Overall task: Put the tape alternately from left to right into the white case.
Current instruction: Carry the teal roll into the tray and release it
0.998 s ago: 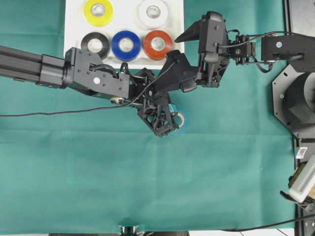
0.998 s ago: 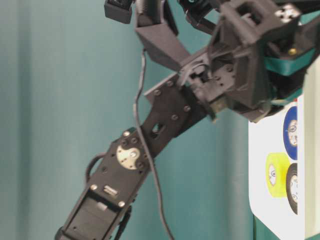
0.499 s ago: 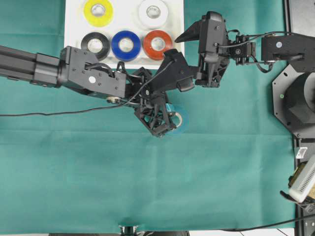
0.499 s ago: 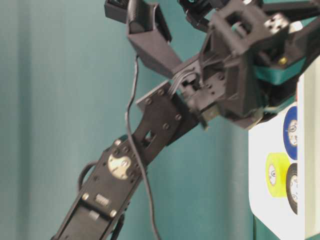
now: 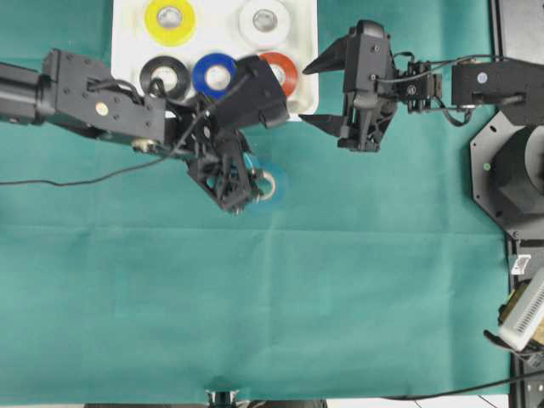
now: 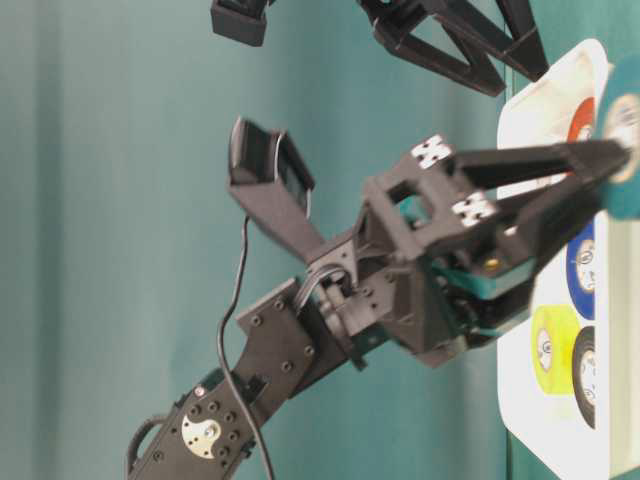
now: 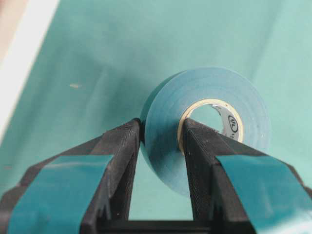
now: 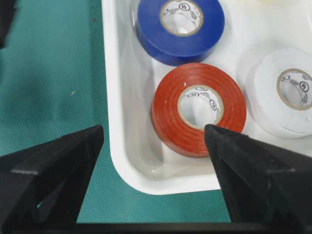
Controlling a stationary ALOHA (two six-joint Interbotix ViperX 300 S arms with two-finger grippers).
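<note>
My left gripper is shut on a teal tape roll, one finger through the core and one on the outer face, as the left wrist view shows with the roll held off the cloth. The white case lies at the back and holds yellow, white, black, blue and red rolls. The left wrist partly covers the red one. My right gripper hangs open beside the case's right front corner, empty, with the red roll just ahead.
A green cloth covers the table. The right arm's base and mount stand at the right edge. A thin black cable trails from the left arm across the cloth.
The left arm has swung left and toward the case, carrying the teal roll with it. The right gripper has stayed put and open.
</note>
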